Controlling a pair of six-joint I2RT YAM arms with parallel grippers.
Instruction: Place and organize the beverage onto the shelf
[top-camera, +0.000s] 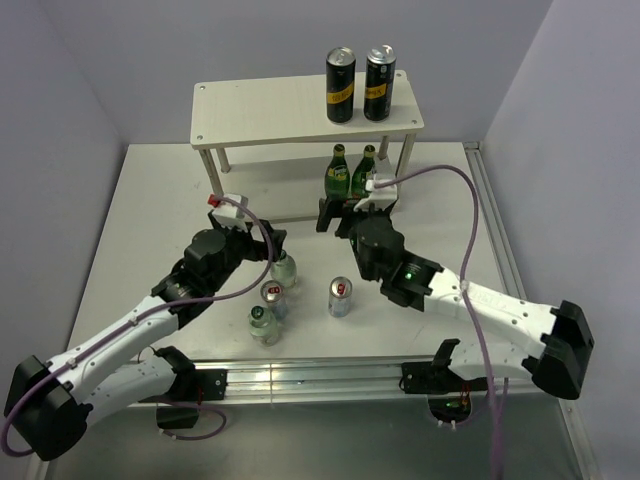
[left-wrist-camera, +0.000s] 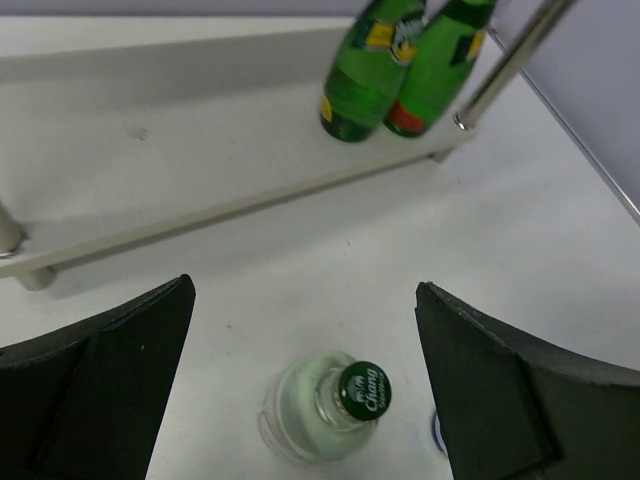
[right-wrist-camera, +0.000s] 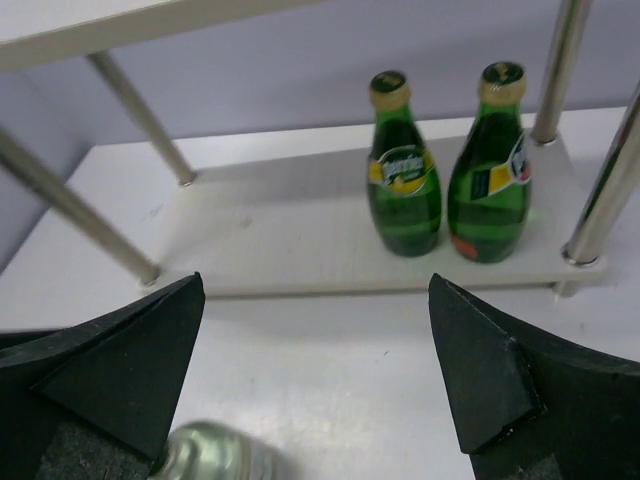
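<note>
The cream two-tier shelf (top-camera: 270, 110) stands at the back of the table. Two green glass bottles (top-camera: 338, 175) (top-camera: 366, 170) stand upright at the right end of its lower board (right-wrist-camera: 280, 230). My right gripper (top-camera: 355, 205) is open just in front of them, empty; the right wrist view shows both bottles (right-wrist-camera: 403, 180) (right-wrist-camera: 490, 170) beyond its fingers. My left gripper (left-wrist-camera: 304, 285) is open over a clear bottle with a green cap (left-wrist-camera: 325, 405), not touching it. Two slim cans (top-camera: 273, 295) (top-camera: 341, 296) and another clear bottle (top-camera: 264, 323) stand on the table.
Two taller black cans with yellow labels (top-camera: 341, 85) (top-camera: 379, 82) stand on the shelf's top board at the right. The shelf's round posts (right-wrist-camera: 590, 200) frame the lower board. A metal rail (top-camera: 330, 375) runs along the table's front edge.
</note>
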